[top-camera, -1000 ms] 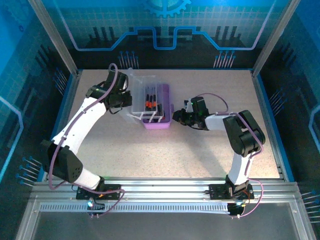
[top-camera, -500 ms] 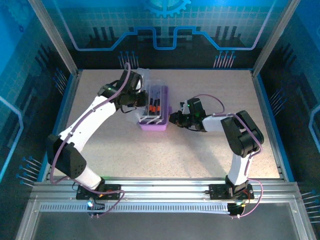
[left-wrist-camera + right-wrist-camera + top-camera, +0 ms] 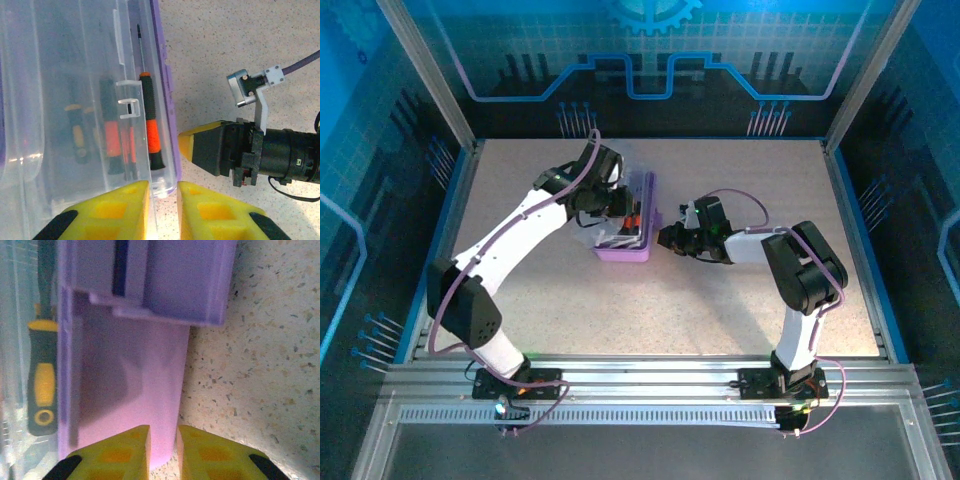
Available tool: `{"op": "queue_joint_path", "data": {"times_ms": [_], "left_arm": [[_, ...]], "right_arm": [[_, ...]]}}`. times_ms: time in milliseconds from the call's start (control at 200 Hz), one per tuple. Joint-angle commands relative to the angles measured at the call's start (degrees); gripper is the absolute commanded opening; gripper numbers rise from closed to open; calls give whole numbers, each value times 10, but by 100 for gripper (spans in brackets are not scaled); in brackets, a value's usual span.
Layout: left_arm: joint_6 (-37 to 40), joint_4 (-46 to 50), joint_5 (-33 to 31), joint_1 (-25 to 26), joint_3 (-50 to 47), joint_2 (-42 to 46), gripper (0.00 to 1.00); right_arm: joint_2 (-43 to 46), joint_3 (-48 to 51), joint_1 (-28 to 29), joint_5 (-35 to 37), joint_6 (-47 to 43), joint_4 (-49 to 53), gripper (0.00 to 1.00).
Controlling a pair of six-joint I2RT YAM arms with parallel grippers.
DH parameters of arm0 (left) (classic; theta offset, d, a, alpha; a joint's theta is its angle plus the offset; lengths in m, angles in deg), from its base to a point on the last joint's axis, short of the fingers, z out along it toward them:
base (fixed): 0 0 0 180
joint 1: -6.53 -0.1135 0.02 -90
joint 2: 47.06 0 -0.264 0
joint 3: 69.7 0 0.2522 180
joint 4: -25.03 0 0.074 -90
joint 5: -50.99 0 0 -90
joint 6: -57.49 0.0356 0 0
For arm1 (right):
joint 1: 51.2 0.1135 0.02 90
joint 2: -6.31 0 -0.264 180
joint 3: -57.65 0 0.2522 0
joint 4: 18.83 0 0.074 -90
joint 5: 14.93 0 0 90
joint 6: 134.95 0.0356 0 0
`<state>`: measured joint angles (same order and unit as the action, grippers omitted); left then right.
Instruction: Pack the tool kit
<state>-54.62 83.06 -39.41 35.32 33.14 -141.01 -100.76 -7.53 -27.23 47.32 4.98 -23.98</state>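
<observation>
Seen from above, the purple case (image 3: 620,255) lies mid-table (image 3: 740,320), the left gripper (image 3: 608,212) over its far-left part and the right gripper (image 3: 666,238) at its right side. In the left wrist view the clear lid (image 3: 60,100) covers the screwdrivers (image 3: 150,125), and its corner sits in the narrow gap between the pads (image 3: 125,200); whether it is pinched I cannot tell. In the right wrist view the pads (image 3: 125,445) are near the case's side wall, with a yellow-handled screwdriver (image 3: 42,380) to its left.

Under the clear lid (image 3: 60,100) in the left wrist view the screwdrivers (image 3: 112,145) are too hazy to count, and the purple case (image 3: 167,100) runs off the top and left edges. In the right wrist view the yellow-handled screwdriver (image 3: 42,385) is cut at the top edge. From above, the left gripper (image 3: 620,215) hides part of the case.
</observation>
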Motion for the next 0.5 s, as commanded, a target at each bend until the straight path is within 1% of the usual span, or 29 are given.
{"op": "queue_joint_path", "data": {"times_ms": [0,360,455,495], "left_arm": [[-12,19,8,-1,-12,-15,23],[-15,12,37,8,4,-19,24],[-14,12,41,8,6,-18,25],[-13,12,41,9,8,-17,27]], "right_arm": [[-6,0,2,-12,-10,8,23],[2,7,-4,-11,-10,7,23],[10,7,-9,-9,-11,7,23],[14,25,-11,-10,-12,7,23]]}}
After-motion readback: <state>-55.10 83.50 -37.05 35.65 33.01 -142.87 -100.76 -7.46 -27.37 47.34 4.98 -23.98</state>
